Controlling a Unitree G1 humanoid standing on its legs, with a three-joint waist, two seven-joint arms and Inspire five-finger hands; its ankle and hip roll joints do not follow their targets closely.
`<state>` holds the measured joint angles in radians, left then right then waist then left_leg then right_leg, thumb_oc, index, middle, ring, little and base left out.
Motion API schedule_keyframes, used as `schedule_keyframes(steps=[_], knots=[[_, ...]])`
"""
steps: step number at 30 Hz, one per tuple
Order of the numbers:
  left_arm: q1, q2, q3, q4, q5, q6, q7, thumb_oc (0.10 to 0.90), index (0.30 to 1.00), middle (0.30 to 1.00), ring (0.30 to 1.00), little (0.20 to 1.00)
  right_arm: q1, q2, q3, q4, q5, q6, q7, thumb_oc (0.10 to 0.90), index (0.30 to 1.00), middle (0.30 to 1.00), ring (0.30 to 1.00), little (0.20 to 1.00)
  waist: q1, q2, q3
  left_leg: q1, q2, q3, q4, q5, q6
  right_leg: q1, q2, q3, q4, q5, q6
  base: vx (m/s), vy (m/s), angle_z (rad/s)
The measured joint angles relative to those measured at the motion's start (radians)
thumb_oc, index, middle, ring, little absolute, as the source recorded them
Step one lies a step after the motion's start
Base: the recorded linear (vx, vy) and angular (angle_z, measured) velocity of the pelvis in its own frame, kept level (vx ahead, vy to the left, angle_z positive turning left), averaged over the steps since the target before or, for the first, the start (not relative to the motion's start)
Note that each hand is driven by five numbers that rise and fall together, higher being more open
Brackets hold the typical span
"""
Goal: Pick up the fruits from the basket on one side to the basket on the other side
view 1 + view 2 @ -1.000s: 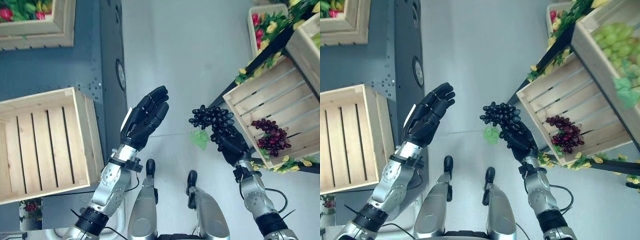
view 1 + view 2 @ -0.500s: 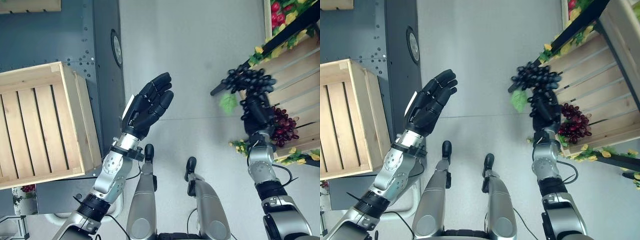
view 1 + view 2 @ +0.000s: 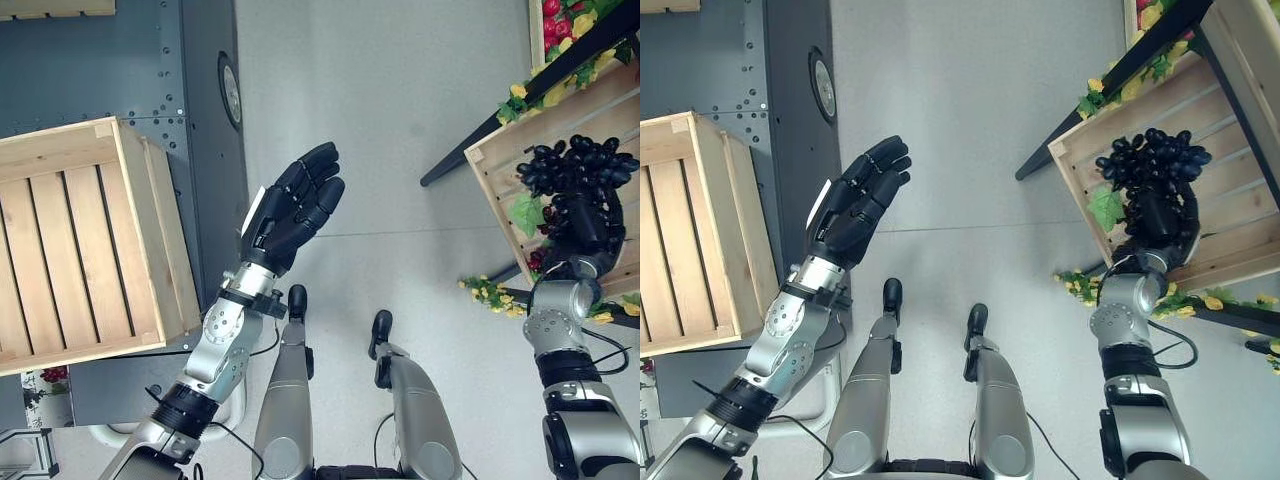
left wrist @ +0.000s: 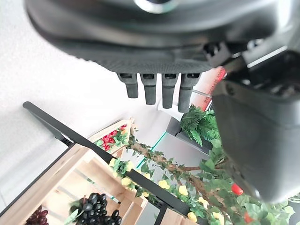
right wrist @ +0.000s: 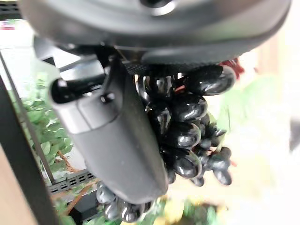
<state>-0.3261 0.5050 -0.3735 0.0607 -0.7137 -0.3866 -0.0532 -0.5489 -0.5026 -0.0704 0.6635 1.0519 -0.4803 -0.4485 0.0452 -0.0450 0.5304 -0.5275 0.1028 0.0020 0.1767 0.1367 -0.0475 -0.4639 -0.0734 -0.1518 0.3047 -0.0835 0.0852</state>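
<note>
Black grapes (image 3: 578, 165) in right hand (image 3: 585, 232) fingers over slatted crate (image 3: 500, 200); red grapes (image 3: 537, 259) beneath

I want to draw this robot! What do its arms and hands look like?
Shiny silver-grey arms built from rounded pieces with black rings at the joints. Each ends in a chunky black hand: left hand, right hand. The left hand has a white patch along its back.

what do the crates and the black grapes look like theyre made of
Crate on the left: pale unfinished wood, slats with visible grain. Crate on the right: the same. Black grapes in the right hand: glossy, uniform beads, probably plastic imitation fruit, though the look can't confirm it.
</note>
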Motion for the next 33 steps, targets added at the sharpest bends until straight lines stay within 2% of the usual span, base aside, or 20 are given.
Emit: schedule_keyframes(steps=[3, 6, 8, 10, 19, 20, 21, 26, 33], knots=[[-0.003, 0.019, -0.025, 0.0, 0.0, 0.003, 0.006, 0.8, 0.9, 0.9, 0.9, 0.9, -0.025, -0.023, 0.0, 0.046, -0.086, 0.002, -0.098, 0.4, 0.3, 0.3, 0.3, 0.3, 0.001, 0.0, 0.0, -0.013, 0.0, -0.001, 0.001, 0.0, 0.0, -0.012, 0.0, -0.001, 0.001, 0.001, 0.0, 0.02, -0.051, 0.02], [-0.004, 0.027, -0.032, 0.0, 0.0, 0.009, 0.01, 0.8, 0.9, 0.9, 0.9, 0.9, -0.056, -0.054, 0.001, 0.077, -0.116, 0.058, -0.164, 0.4, 0.3, 0.3, 0.3, 0.3, 0.002, 0.002, 0.001, -0.024, -0.001, -0.003, 0.002, 0.0, 0.0, -0.021, 0.0, -0.004, 0.0, 0.0, 0.0, 0.01, -0.058, 0.02], [-0.007, 0.029, -0.032, 0.0, 0.0, 0.01, 0.011, 0.8, 0.9, 0.9, 0.9, 0.9, -0.069, -0.064, 0.003, 0.083, -0.115, 0.103, -0.17, 0.4, 0.3, 0.3, 0.3, 0.3, 0.003, 0.002, 0.001, -0.033, 0.0, -0.004, 0.002, 0.0, 0.0, -0.03, -0.001, -0.012, 0.0, 0.0, -0.001, 0.01, -0.062, 0.01], [-0.008, 0.03, -0.033, 0.0, 0.0, 0.013, 0.012, 0.8, 0.9, 0.9, 0.9, 0.9, -0.074, -0.064, 0.008, 0.086, -0.113, 0.12, -0.17, 0.4, 0.3, 0.3, 0.3, 0.3, 0.003, 0.004, 0.002, -0.038, -0.001, -0.008, 0.002, 0.0, 0.0, -0.033, -0.002, -0.017, 0.0, -0.001, -0.001, 0.02, -0.049, 0.04], [-0.043, 0.03, -0.041, 0.0, 0.0, 0.034, 0.016, 0.8, 0.9, 0.9, 0.9, 0.9, -0.119, -0.064, 0.009, 0.101, -0.101, 0.156, -0.17, 0.4, 0.3, 0.3, 0.3, 0.3, 0.015, 0.008, 0.002, -0.075, -0.002, -0.015, 0.001, 0.007, -0.003, -0.074, -0.003, -0.02, 0.014, -0.003, -0.004, 0.01, -0.022, 0.02], [-0.045, 0.03, -0.044, 0.0, 0.0, 0.035, 0.017, 0.8, 0.9, 0.9, 0.9, 0.9, -0.128, -0.064, 0.009, 0.104, -0.101, 0.166, -0.17, 0.529, 0.493, 0.493, 0.493, 0.493, 0.017, 0.008, 0.002, -0.082, -0.002, -0.015, 0.001, 0.008, -0.003, -0.084, -0.003, -0.02, 0.016, -0.003, -0.004, 0.0, 0.0, 0.0], [-0.047, 0.03, -0.052, 0.0, 0.0, 0.035, 0.018, 0.8, 0.9, 0.9, 0.9, 0.9, -0.135, -0.064, 0.009, 0.107, -0.101, 0.178, -0.17, 0.8, 0.9, 0.9, 0.9, 0.9, 0.02, 0.01, 0.003, -0.092, -0.002, -0.015, 0.001, 0.01, -0.003, -0.095, -0.003, -0.02, 0.021, -0.003, -0.005, 0.0, 0.0, 0.0], [-0.05, 0.029, -0.063, 0.004, 0.001, 0.04, 0.027, 0.8, 0.9, 0.9, 0.9, 0.9, -0.15, -0.064, 0.015, 0.121, -0.101, 0.196, -0.173, 0.8, 0.9, 0.9, 0.9, 0.9, 0.028, 0.011, 0.003, -0.113, -0.003, -0.016, 0.001, 0.015, -0.004, -0.124, -0.006, -0.021, 0.038, -0.008, -0.008, 0.0, 0.0, 0.0], [-0.07, 0.029, -0.063, 0.009, 0.001, 0.04, 0.029, 0.8, 0.9, 0.9, 0.9, 0.9, -0.179, -0.064, 0.008, 0.132, -0.101, 0.193, -0.293, 0.8, 0.9, 0.9, 0.9, 0.9, 0.026, 0.012, 0.003, -0.112, -0.01, -0.025, 0.002, 0.026, -0.004, -0.134, -0.015, -0.024, 0.073, -0.019, -0.01, 0.0, -0.007, 0.03]])
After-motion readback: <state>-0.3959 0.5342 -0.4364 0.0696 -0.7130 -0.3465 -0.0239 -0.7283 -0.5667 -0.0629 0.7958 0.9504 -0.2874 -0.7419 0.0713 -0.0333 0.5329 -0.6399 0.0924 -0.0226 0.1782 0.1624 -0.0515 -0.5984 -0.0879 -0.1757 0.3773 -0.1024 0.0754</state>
